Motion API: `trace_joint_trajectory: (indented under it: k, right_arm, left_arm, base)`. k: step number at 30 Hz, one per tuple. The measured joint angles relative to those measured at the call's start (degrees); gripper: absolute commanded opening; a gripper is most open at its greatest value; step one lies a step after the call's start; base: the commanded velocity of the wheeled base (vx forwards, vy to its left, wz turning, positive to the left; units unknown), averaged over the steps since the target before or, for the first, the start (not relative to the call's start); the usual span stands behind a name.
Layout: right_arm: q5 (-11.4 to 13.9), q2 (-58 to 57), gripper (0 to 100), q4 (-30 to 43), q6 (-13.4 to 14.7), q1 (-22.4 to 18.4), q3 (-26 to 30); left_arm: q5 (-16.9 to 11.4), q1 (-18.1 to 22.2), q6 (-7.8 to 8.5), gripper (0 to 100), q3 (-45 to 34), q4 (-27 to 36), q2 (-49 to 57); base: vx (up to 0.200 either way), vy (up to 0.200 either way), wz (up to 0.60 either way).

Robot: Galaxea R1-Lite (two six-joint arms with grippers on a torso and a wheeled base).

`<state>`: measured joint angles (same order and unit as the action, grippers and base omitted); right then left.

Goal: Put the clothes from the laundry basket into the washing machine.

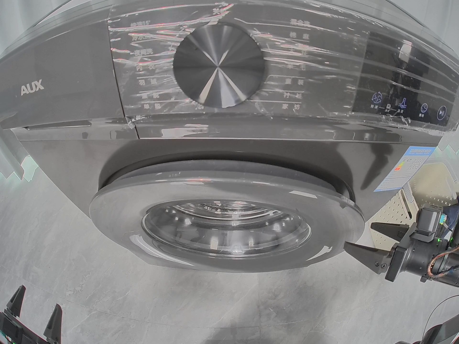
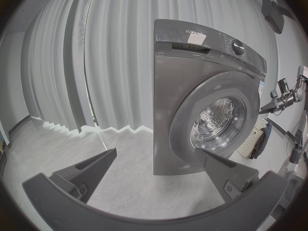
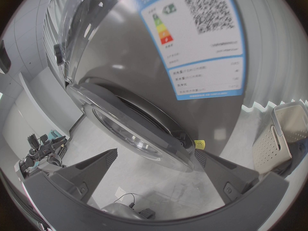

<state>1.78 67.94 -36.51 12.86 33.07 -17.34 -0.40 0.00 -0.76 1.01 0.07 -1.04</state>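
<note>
The grey washing machine (image 1: 71,87) fills the head view, its round glass door (image 1: 224,225) facing me. In the right wrist view a dark gap shows between the door (image 3: 128,125) rim and the machine front. My right gripper (image 1: 366,240) is open, with its fingertips right at the door's right edge and nothing between them. The cream perforated laundry basket (image 1: 397,211) stands on the floor to the right of the machine, with dark clothes (image 2: 261,140) hanging over its side. My left gripper (image 1: 36,311) is open and empty, low at the front left, away from the machine.
Grey tiled floor (image 1: 215,302) spreads in front of the machine. A pleated curtain (image 2: 96,64) hangs behind and to the left of the machine. The control knob (image 1: 218,65) and panel are covered with plastic film. Cables and a device lie on the floor (image 3: 128,206) below the right arm.
</note>
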Motion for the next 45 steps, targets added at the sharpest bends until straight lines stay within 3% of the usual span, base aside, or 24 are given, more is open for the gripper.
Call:
trace_joint_trajectory:
  k: [15,29,37,45]
  right_arm:
    - [-0.1,9.4,100,-8.0,-1.1,1.2,-2.4]
    - [1.4,5.2,100,-7.5,-1.3,3.6,5.9]
    - [1.3,5.0,100,-7.9,-2.7,1.8,3.6]
    - [1.6,7.9,100,-8.1,-2.9,3.4,3.3]
  left_arm:
    - [0.0,0.0,-0.06,100,0.0,0.0,0.0]
    - [0.0,0.0,0.00,100,0.0,0.0,0.0]
    - [0.0,0.0,0.05,100,0.0,0.0,0.0]
    - [0.0,0.0,0.00,100,0.0,0.0,0.0]
  base:
    - [0.000,0.000,0.00]
    - [0.000,0.000,0.00]
    - [-0.150,0.000,0.00]
    - [0.000,0.000,0.00]
